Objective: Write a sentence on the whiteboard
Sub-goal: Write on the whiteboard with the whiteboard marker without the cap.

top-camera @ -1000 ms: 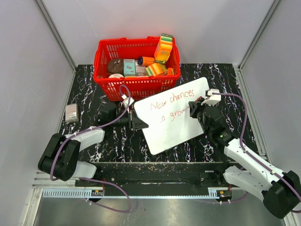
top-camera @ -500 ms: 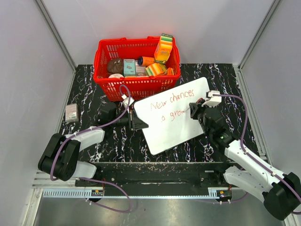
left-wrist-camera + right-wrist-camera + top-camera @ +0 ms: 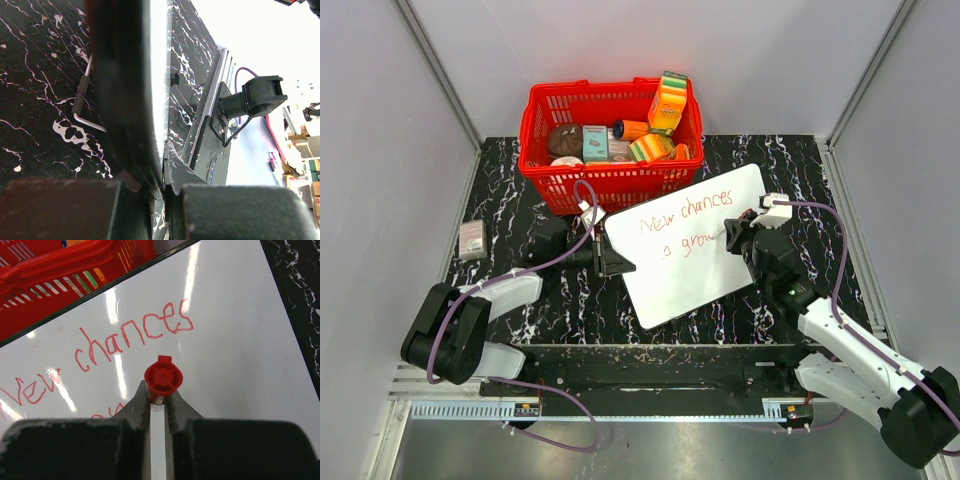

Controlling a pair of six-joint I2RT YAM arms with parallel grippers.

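The glossy whiteboard (image 3: 692, 282) was held tilted over the table (image 3: 500, 200). Its sentence (image 3: 685, 212), thin red handwriting, read "New chances" above "grow".

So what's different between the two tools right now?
The left tool pinches the edge of the whiteboard; the right tool grips a red marker held over the red writing. The left tool sits at the board's rim, the right tool above its face. Both are shut on something.
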